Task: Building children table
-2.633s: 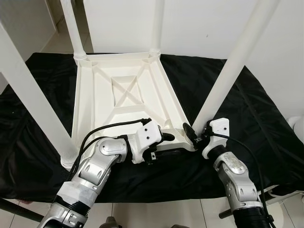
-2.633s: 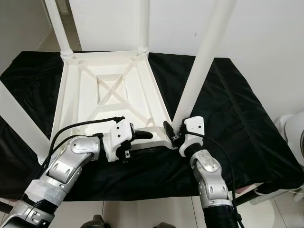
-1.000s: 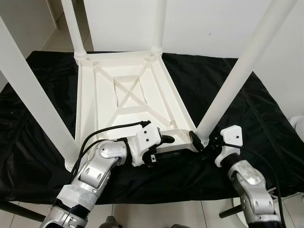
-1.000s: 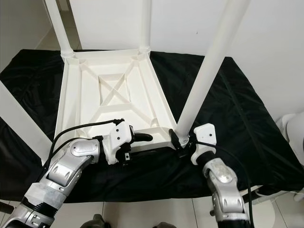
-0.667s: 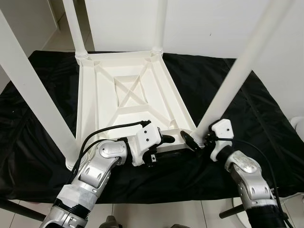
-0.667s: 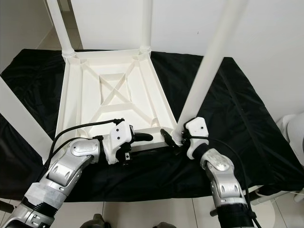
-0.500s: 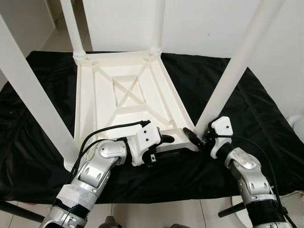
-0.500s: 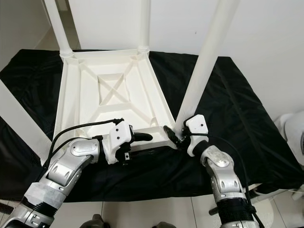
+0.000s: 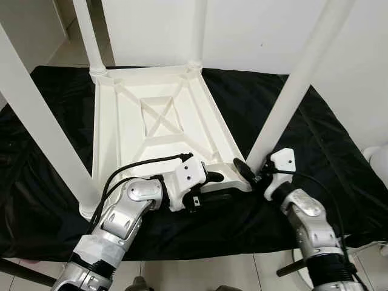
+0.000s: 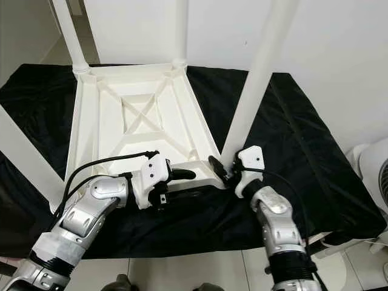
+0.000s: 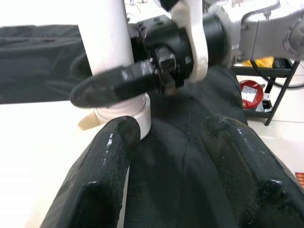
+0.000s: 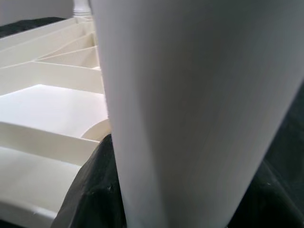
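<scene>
A black cloth (image 9: 315, 130) covers the tabletop and spreads across most of the left eye view, from the left edge to the right. On it, in the centre and upper left of the frame, lies a white plastic children's table (image 9: 157, 130) turned upside down, its ribbed underside facing up with an X-shaped brace in the middle. Four white legs stand up from its corners: two thin-looking far legs (image 9: 88, 36) at the top of the frame, a near left leg (image 9: 42, 130) crossing the left side, and a near right leg (image 9: 297, 82) slanting up toward the upper right corner.

The robot's two silver arms enter from the bottom of the frame. The left pincer (image 9: 212, 177) sits at the near edge of the upturned table, lower centre, pointing right along that edge. In the left wrist view its two black fingers (image 11: 111, 156) are spread apart with only black cloth between them, holding nothing.

The right pincer (image 9: 248, 173) is at lower right of centre, at the foot of the near right leg where it meets the table corner. One black finger lies against the left side of the leg's base. In the right wrist view the white leg (image 12: 199, 104) sits very close between the fingers, so the right pincer is around that leg.

At the far right edge of the right eye view stands a white fan (image 10: 373, 176) on the floor.
</scene>
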Controlling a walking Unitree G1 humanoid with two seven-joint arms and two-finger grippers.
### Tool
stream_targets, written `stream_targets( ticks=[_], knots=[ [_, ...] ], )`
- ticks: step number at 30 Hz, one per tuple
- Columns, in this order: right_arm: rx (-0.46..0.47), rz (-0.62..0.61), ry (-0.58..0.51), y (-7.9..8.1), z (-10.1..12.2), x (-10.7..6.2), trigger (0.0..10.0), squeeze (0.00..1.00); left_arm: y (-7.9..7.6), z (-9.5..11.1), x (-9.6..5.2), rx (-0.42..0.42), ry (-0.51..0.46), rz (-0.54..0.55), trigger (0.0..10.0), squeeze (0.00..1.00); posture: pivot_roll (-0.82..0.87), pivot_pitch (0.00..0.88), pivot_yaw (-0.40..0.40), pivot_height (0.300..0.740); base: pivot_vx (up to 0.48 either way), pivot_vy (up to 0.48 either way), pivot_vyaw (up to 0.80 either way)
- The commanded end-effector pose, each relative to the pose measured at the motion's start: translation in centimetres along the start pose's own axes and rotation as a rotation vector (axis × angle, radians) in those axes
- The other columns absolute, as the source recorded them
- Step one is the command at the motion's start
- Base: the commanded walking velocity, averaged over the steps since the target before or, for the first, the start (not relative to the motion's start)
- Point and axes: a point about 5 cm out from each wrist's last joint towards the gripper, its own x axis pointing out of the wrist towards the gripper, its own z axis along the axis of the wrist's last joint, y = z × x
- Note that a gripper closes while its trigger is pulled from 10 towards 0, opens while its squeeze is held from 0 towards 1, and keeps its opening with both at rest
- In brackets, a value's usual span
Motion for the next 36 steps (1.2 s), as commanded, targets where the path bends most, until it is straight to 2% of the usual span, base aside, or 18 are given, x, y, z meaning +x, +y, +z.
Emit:
stream_targets(
  ticks=[1, 6, 8, 11, 12, 14, 15, 17, 18, 21, 22, 23, 24, 26, 27, 28, 29, 36],
  knots=[
    [-0.041, -0.045, 0.081, 0.1, -1.1, -0.1, 10.0, 0.00, 0.1, -0.1, 0.2, 0.009, 0.012, 0.021, 10.0, 0.00, 0.01, 0.000, -0.032, 0.740, 0.000, 0.000, 0.00],
    [-0.037, -0.075, 0.079, 0.5, -1.2, -0.1, 10.0, 0.00, 0.1, -0.1, 0.2, 0.009, 0.012, 0.017, 10.0, 0.00, 0.00, 0.000, -0.030, 0.740, 0.000, 0.000, 0.00],
    [-0.024, -0.176, 0.070, 1.4, -1.0, -0.2, 10.0, 0.00, 0.1, -0.1, 0.3, 0.006, 0.011, 0.012, 10.0, 0.00, -0.01, 0.000, -0.026, 0.740, 0.000, 0.000, 0.00],
    [-0.024, -0.176, 0.070, 1.4, -1.0, -0.2, 10.0, 0.00, 0.1, -0.1, 0.3, 0.006, 0.011, 0.012, 10.0, 0.00, -0.01, 0.000, -0.026, 0.740, 0.000, 0.000, 0.00],
    [0.000, -0.270, 0.073, 1.8, -1.0, -0.3, 10.0, 0.00, 0.1, -0.1, 0.3, 0.005, 0.010, 0.010, 10.0, 0.00, -0.01, 0.000, -0.029, 0.740, 0.000, 0.000, 0.00],
    [0.000, -0.270, 0.073, 1.8, -1.0, -0.3, 10.0, 0.00, 0.1, -0.1, 0.3, 0.005, 0.010, 0.010, 10.0, 0.00, -0.01, 0.000, -0.029, 0.740, 0.000, 0.000, 0.00],
    [0.015, -0.370, 0.073, 2.1, -1.0, -0.5, 10.0, 0.00, 0.2, -0.1, 0.3, 0.005, 0.010, 0.010, 10.0, 0.00, -0.01, 0.000, -0.027, 0.740, 0.000, 0.000, 0.00],
    [0.015, -0.370, 0.073, 2.1, -1.0, -0.5, 10.0, 0.00, 0.2, -0.1, 0.3, 0.005, 0.010, 0.010, 10.0, 0.00, -0.01, 0.000, -0.027, 0.740, 0.000, 0.000, 0.00],
    [0.022, -0.477, 0.079, 2.5, -1.1, -0.8, 10.0, 0.00, 0.1, -0.1, 0.4, 0.005, 0.009, 0.010, 10.0, 0.00, -0.01, 0.000, -0.026, 0.740, 0.000, 0.000, 0.00],
    [0.022, -0.477, 0.079, 2.5, -1.1, -0.8, 10.0, 0.00, 0.1, -0.1, 0.4, 0.005, 0.009, 0.010, 10.0, 0.00, -0.01, 0.000, -0.026, 0.740, 0.000, 0.000, 0.00],
    [0.036, -0.551, 0.083, 3.2, -1.3, -1.0, 10.0, 0.00, 0.1, -0.1, 0.4, 0.004, 0.008, 0.009, 10.0, 0.00, -0.01, 0.000, -0.026, 0.740, 0.000, 0.000, 0.00],
    [0.036, -0.551, 0.083, 3.2, -1.3, -1.0, 10.0, 0.00, 0.1, -0.1, 0.4, 0.004, 0.008, 0.009, 10.0, 0.00, -0.01, 0.000, -0.026, 0.740, 0.000, 0.000, 0.00],
    [0.061, -0.562, 0.069, 4.2, -1.2, -0.7, 10.0, 0.00, 0.1, -0.1, 0.4, 0.004, 0.009, 0.008, 10.0, 0.00, -0.01, 0.000, -0.025, 0.740, 0.000, 0.000, 0.00],
    [0.061, -0.562, 0.069, 4.2, -1.2, -0.7, 10.0, 0.00, 0.1, -0.1, 0.4, 0.004, 0.009, 0.008, 10.0, 0.00, -0.01, 0.000, -0.025, 0.740, 0.000, 0.000, 0.00],
    [0.093, -0.554, 0.057, 4.8, -1.2, -0.6, 10.0, 1.00, 0.1, -0.1, 0.5, 0.005, 0.008, 0.004, 10.0, 0.00, -0.01, 0.000, -0.026, 0.740, 0.000, 0.000, 0.00],
    [0.093, -0.554, 0.057, 4.8, -1.2, -0.6, 10.0, 1.00, 0.1, -0.1, 0.5, 0.005, 0.008, 0.004, 10.0, 0.00, -0.01, 0.000, -0.026, 0.740, 0.000, 0.000, 0.00],
    [0.130, -0.503, 0.027, 5.8, -0.8, -0.3, 10.0, 1.00, 0.1, -0.1, 0.5, 0.008, 0.007, 0.000, 10.0, 0.00, -0.02, 0.000, -0.026, 0.740, 0.000, 0.000, 0.00],
    [0.119, -0.442, -0.016, 5.9, -0.2, -1.1, 10.0, 1.00, 0.0, -0.1, 0.5, 0.005, 0.004, -0.003, 10.0, 0.00, -0.02, 0.000, -0.026, 0.740, 0.000, 0.000, 0.00]
  ],
)
